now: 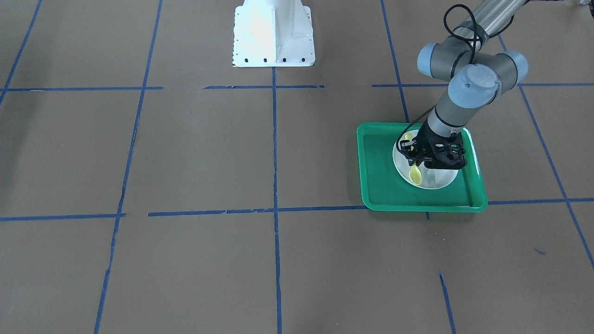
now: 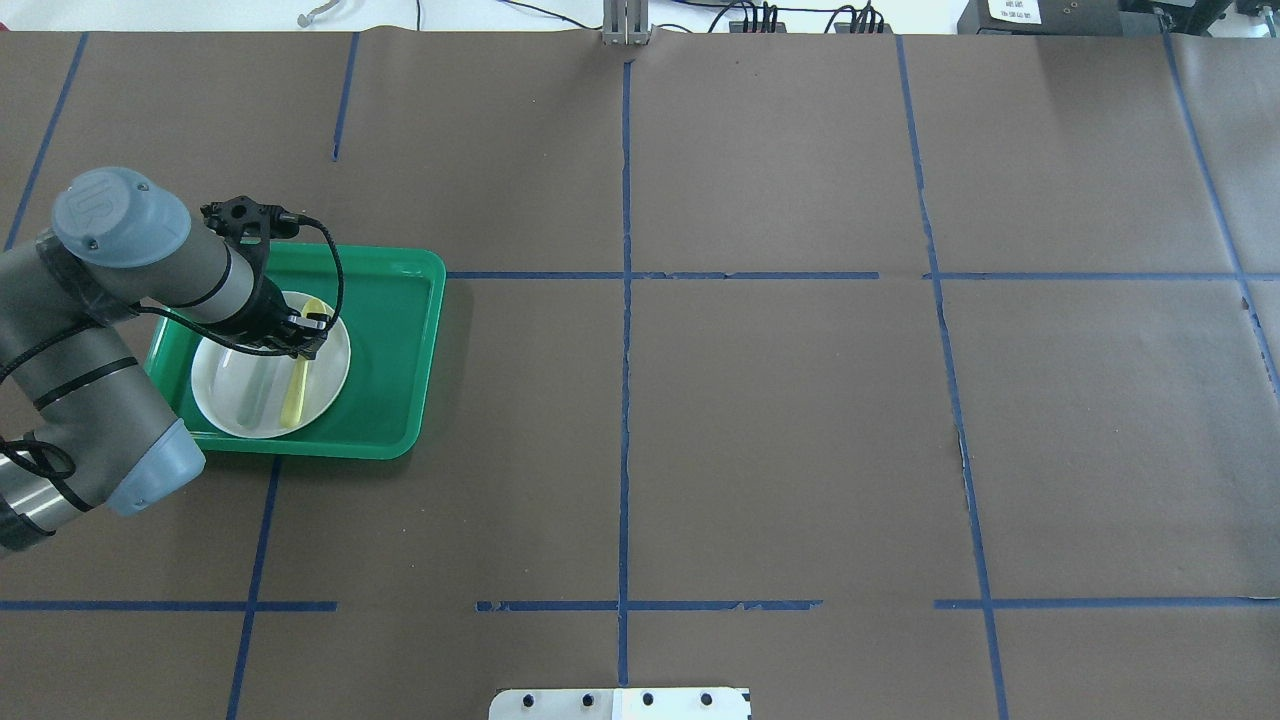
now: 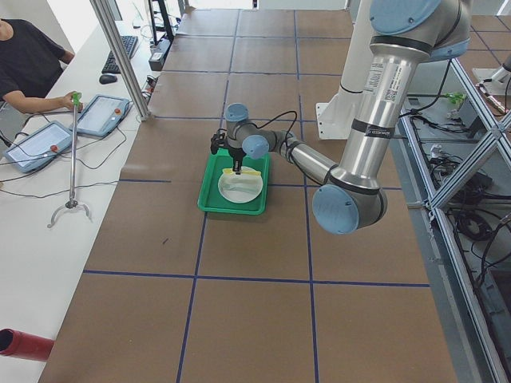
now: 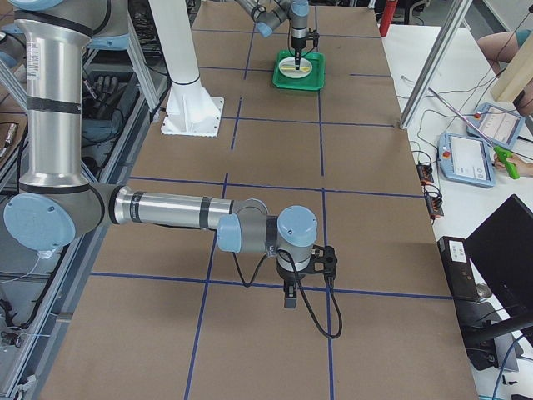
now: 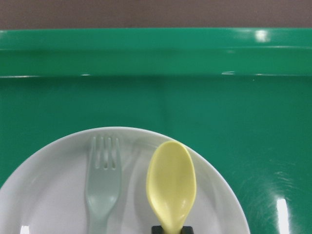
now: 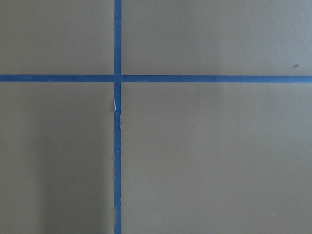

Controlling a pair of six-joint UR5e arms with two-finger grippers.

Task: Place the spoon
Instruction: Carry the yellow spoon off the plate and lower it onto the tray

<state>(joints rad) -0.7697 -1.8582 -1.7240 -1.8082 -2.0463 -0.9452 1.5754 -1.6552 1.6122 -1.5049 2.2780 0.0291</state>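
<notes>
Green tray (image 5: 156,53); wrist view shows left tool (image 5: 170,229) flanking spoon (image 5: 171,183).

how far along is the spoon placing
Not done yet: the small yellow plastic spoon is over the round white plate beside the pale grey-green fork, in the green tray; whether it rests there or is held just above is unclear. In hand: the left gripper grips the spoon's neck. Remaining: probably release at some point, though whether the spoon is to be carried further first is unclear. The right gripper hangs over the brown table.

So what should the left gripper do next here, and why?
Unclear: either stay closed and carry the spoon further, or open and lift away. The spoon is over the plate beside the fork, with the left gripper gripping its neck; whether it rests on the plate or is held just above can't be told.
</notes>
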